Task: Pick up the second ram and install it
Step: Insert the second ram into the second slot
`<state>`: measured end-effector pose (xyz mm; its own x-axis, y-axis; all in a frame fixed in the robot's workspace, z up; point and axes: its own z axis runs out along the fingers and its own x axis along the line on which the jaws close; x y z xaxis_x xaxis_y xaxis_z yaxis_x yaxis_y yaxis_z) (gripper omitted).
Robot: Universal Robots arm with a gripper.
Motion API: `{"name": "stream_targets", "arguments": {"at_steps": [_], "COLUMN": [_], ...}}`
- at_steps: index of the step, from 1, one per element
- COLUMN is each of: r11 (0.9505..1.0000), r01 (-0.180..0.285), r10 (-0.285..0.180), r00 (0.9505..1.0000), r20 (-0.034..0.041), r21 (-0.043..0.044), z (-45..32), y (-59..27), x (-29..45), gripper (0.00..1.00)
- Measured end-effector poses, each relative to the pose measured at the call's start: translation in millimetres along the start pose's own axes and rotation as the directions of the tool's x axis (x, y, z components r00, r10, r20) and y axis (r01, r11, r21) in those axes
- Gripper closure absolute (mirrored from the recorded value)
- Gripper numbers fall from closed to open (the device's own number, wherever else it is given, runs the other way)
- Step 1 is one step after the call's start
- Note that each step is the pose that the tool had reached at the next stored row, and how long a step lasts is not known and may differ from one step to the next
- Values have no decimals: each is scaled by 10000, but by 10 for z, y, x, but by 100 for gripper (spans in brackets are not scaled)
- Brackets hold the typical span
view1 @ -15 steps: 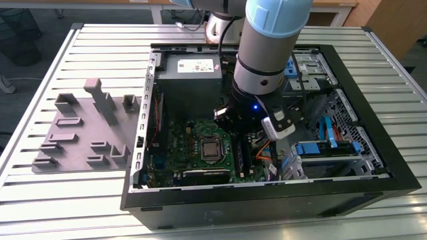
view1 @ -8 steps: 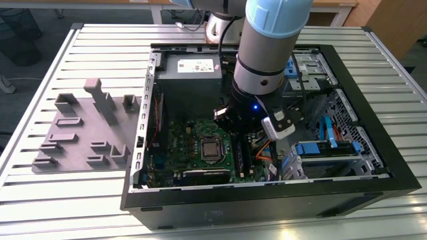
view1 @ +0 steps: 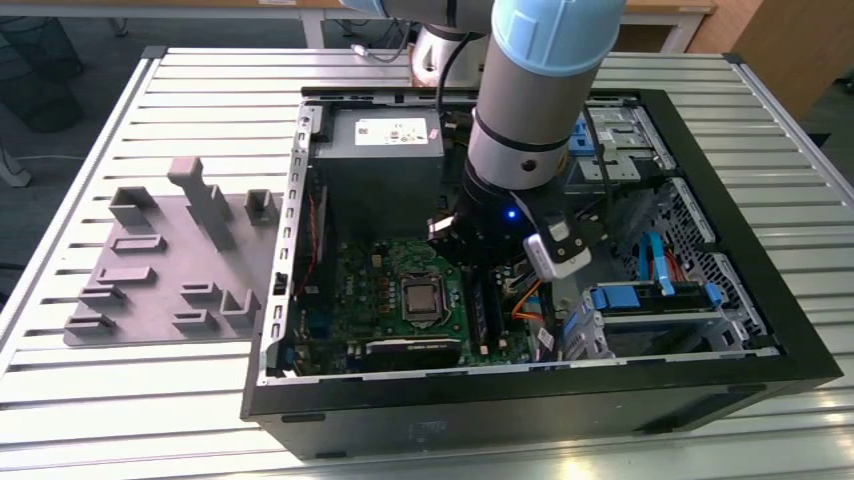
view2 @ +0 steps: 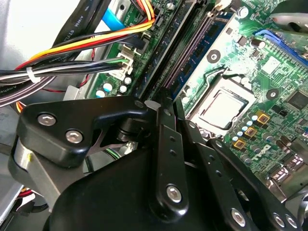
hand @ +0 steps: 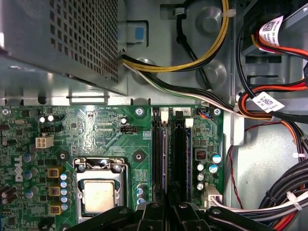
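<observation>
1. As seen in the exterior view, the arm reaches down into an open computer case that lies on a slatted table.
2. The gripper hangs low over the green motherboard, at the memory slots on the exterior view's right of the processor socket.
3. A grey holder tray with raised blocks lies on the table outside the case, on the exterior view's left, well apart from the gripper.
4. In both wrist views, the second ram shows as a thin blue edge. It stands upright along the second slot from the processor socket.
5. A dark neighbouring slot runs parallel, just beside the second ram on the side away from the socket.
6. The gripper meets the slots near the middle of their length, its black linkages converging directly above the middle of the blue edge.
7. The gripper is closed, but whether it has hold of the second ram cannot be told, because its own body hides the contact area.
8. How deeply the second ram sits in its slot cannot be told.
9. Bundled cables in red, orange, yellow, black and white pass just beside the slots, on the side away from the processor socket.
10. A perforated metal power supply box lies beyond the far end of the slots.
</observation>
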<state>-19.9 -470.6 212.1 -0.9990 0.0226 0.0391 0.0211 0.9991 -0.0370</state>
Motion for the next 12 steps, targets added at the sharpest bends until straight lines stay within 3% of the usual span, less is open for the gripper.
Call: {"name": "stream_targets", "arguments": {"at_steps": [12], "r11": [10000], "r01": [27], "r10": [-27], "r00": [10000], "r20": [-9], "r21": [2], "z": [56], "y": [3], "x": [-3], "gripper": [86]}}
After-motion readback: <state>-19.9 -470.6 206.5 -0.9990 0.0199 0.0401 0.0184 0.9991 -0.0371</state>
